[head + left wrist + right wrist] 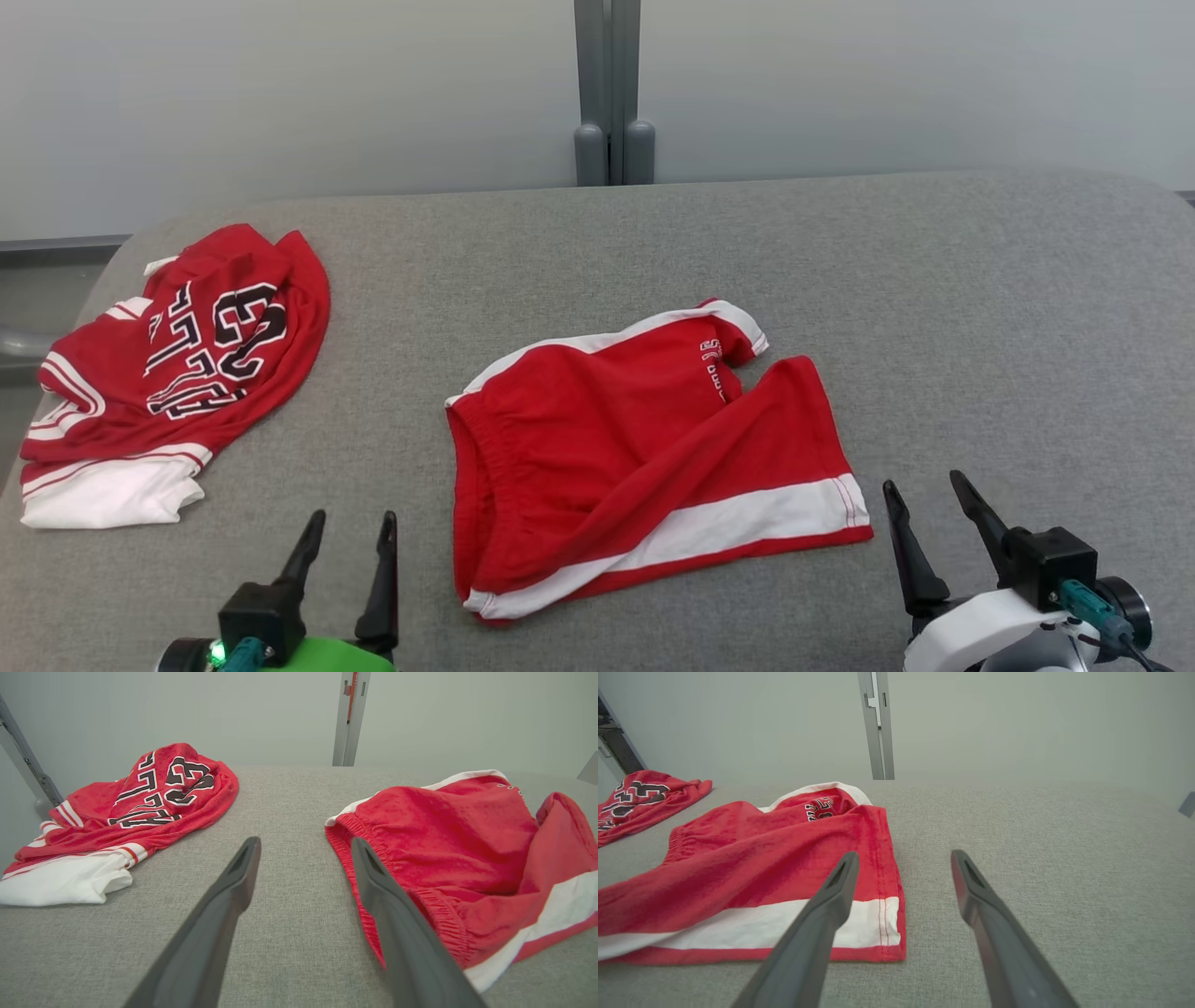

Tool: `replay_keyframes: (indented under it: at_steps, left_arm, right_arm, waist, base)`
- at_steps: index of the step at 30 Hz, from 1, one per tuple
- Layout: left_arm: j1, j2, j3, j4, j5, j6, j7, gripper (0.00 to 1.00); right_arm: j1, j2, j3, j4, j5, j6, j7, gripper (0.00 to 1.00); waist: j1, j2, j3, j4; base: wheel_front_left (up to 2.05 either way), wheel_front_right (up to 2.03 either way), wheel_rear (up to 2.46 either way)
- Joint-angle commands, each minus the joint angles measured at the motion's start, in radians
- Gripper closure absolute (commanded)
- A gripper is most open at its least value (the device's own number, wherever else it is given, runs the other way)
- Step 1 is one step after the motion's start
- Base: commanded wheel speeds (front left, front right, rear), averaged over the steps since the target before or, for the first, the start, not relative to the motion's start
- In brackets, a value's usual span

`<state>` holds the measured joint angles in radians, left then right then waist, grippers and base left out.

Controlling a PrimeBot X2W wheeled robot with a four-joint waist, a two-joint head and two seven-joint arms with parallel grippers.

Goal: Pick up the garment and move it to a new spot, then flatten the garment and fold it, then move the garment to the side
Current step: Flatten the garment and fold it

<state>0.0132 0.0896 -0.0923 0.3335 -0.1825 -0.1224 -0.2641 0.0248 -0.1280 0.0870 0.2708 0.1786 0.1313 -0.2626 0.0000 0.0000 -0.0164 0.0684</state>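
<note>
- A red jersey (177,373) with black-and-white lettering lies crumpled along the left edge of the grey fabric surface (934,280). It reaches toward the far left corner, and its white hem band points toward the near edge.
- The left gripper (354,515) hovers at the near edge, left of centre, between the jersey and the shorts and touching neither. Its two dark fingers are spread wide with nothing between them.
- The red shorts (644,448) lie about mid-surface, somewhat closer to the near edge, mostly flat but wrinkled. The gathered elastic waistband faces the left edge and the leg hems face the right edge. One white stripe runs along the near side and another along the far side. The farther leg is folded over itself, showing small white lettering.
- The right gripper (922,482) hovers at the near edge toward the near right corner, just beside the hem of the shorts. Its fingers are wide apart and hold nothing.
</note>
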Motion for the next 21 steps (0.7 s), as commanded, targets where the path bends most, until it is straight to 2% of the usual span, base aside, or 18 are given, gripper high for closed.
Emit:
replay_keyframes:
  at_steps: [1,7,12,21]
  left_arm:
    - [-0.016,0.008,-0.017,0.009,0.001,-0.002,0.000,0.00]
    - [-0.027,0.021,-0.157,0.047,0.000,-0.009,0.009,0.00]
    - [-0.042,0.041,-0.288,0.083,-0.048,-0.009,0.011,0.00]
    - [-0.080,0.063,-0.380,0.176,-0.109,-0.009,0.007,0.00]
  right_arm:
    - [-0.016,-0.011,0.007,0.021,0.000,-0.001,-0.002,0.00]
    - [-0.078,-0.031,0.039,0.152,0.017,-0.001,-0.003,0.00]
    - [-0.148,-0.034,0.089,0.257,0.034,-0.001,-0.003,0.00]
    - [-0.243,-0.036,0.174,0.398,0.077,-0.001,-0.003,0.00]
  waist:
    - [0.0000,0.0000,0.004,0.003]
    - [0.0000,0.0000,0.028,0.016]
    - [0.0000,0.0000,0.050,0.022]
    - [0.0000,0.0000,0.075,0.027]
  base:
    - [0.00,0.00,0.00]
    - [0.00,0.00,0.00]
    - [0.00,0.00,0.00]
    - [0.00,0.00,0.00]
